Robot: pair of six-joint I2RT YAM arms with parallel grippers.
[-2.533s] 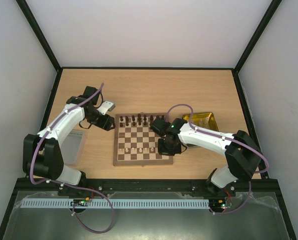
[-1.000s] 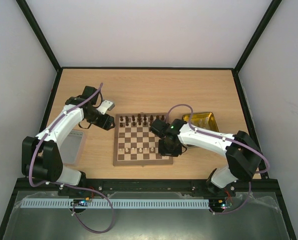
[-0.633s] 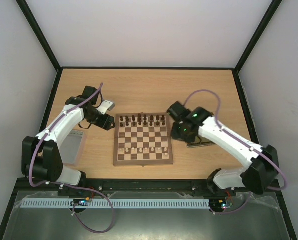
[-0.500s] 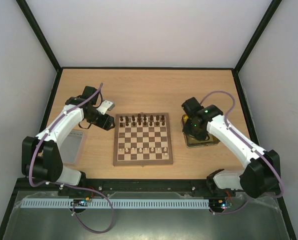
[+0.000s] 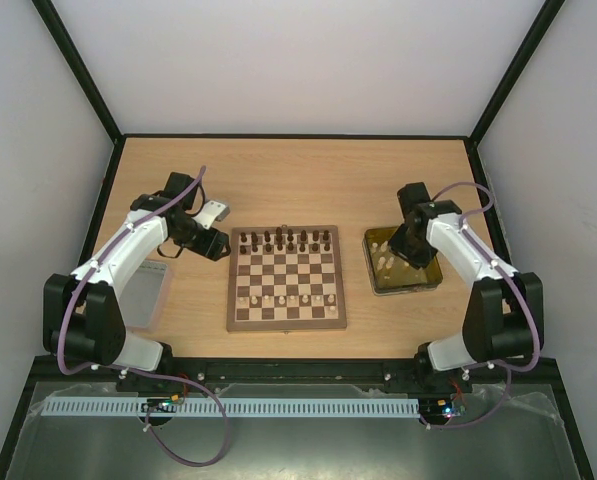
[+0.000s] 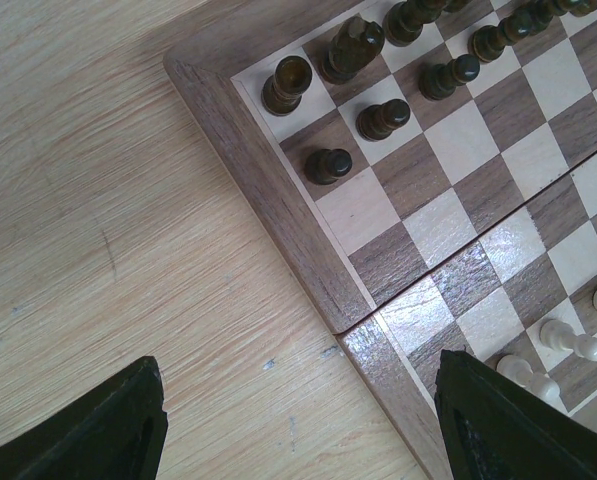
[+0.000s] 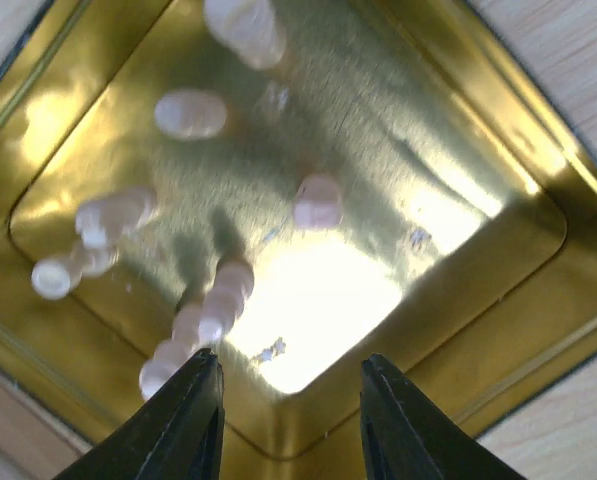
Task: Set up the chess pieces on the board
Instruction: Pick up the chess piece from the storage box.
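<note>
Brown-and-cream checked board (image 5: 286, 324), dark brown pieces (image 6: 328, 165), cream pieces (image 7: 318, 201), shiny yellow tray (image 7: 498, 235), pale wood table (image 5: 278, 180).

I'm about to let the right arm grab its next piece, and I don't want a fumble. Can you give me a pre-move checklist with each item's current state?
1. The right gripper is over the yellow tray: ok.
2. Its jaws are apart with nothing between them: ok.
3. There are cream pieces in the tray: ok, several.
4. A piece is centred between the fingers: not ok; the nearest lying piece sits towards one finger.
5. The left gripper is open, empty and far from the tray: ok.
6. The target square on the board is free: cannot tell.
</note>
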